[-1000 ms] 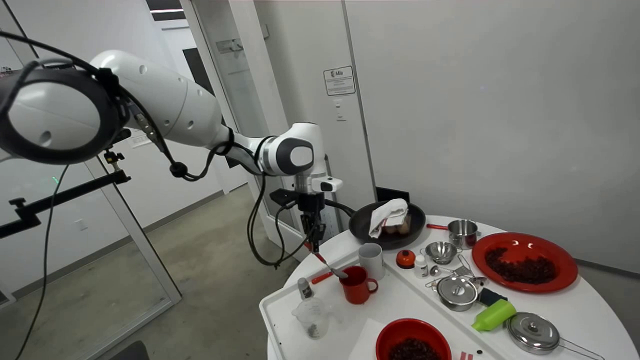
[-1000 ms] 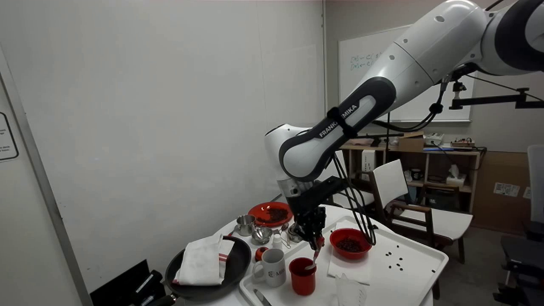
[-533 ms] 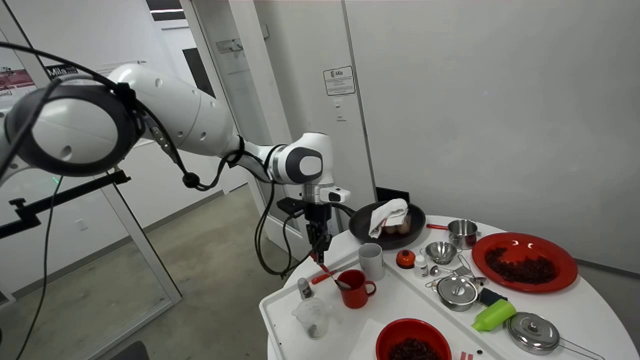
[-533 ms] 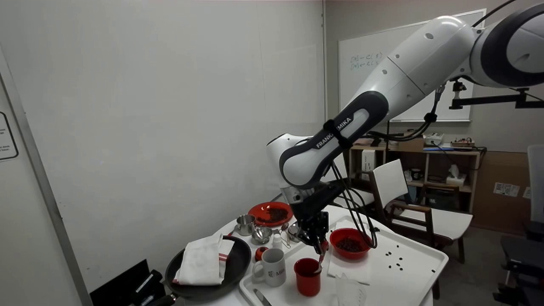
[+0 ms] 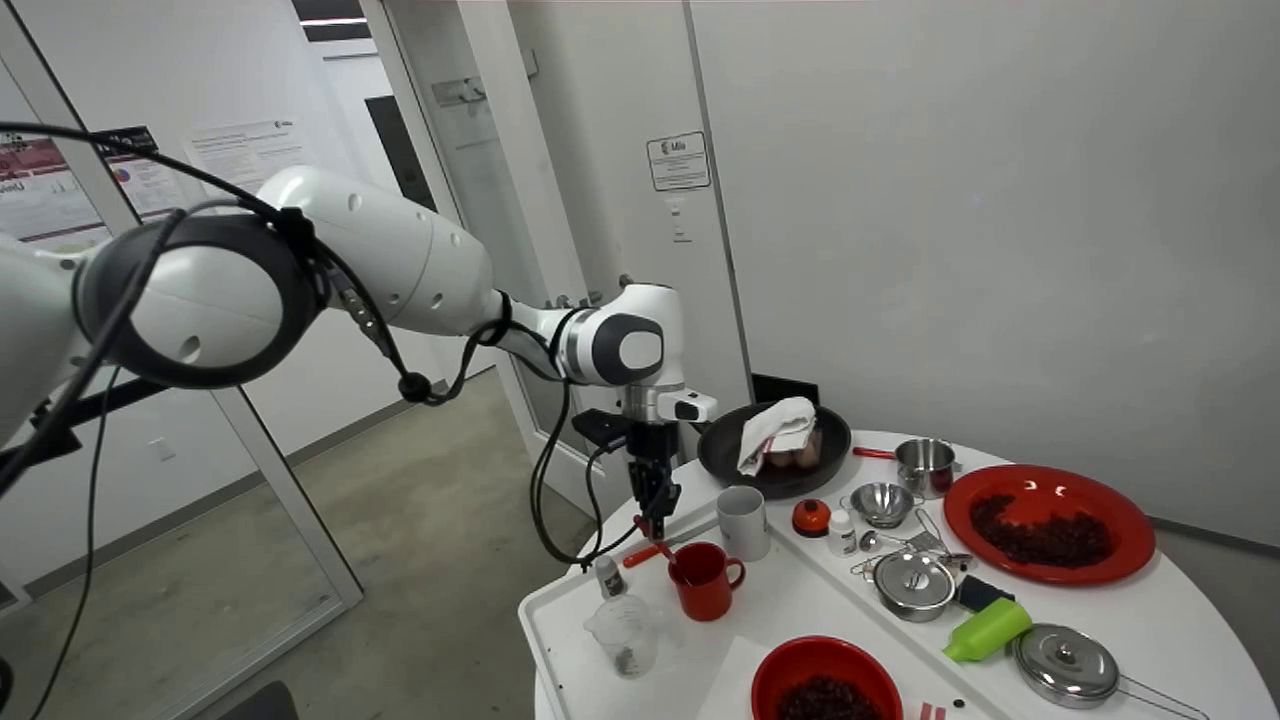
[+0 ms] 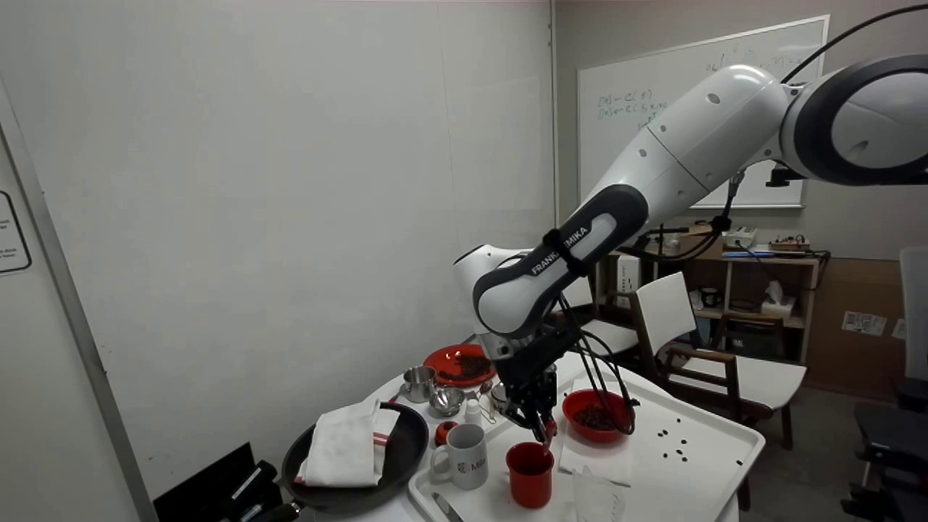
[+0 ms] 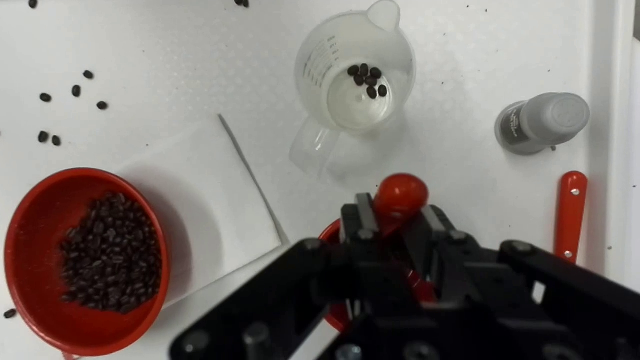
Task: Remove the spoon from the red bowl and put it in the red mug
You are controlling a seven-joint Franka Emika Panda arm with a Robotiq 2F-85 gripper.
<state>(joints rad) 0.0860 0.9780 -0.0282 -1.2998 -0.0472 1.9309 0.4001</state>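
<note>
The red mug (image 5: 706,585) stands upright on the white tray in both exterior views (image 6: 530,480); its rim shows partly behind the fingers in the wrist view (image 7: 334,309). My gripper (image 5: 650,530) is above the mug's rim and shut on the spoon's red handle (image 5: 660,547). In the wrist view the handle's rounded end (image 7: 401,197) sits between the fingertips (image 7: 400,215). The spoon tilts into the mug; its lower end is hidden inside. The red bowl (image 6: 589,400) holds dark beans; it shows at left in the wrist view (image 7: 30,225).
Near the mug stand a white mug (image 5: 743,525), a clear measuring cup (image 7: 355,65) with beans, a grey-capped bottle (image 7: 540,120) and a red-handled utensil (image 7: 570,215). A black pan (image 6: 413,442) with a cloth is farther off. The tray (image 6: 714,413) has a raised rim.
My gripper has moved down with the spoon; the spoon's tip went from above the mug's rim to inside it. The red mug has shifted slightly on the tray.
</note>
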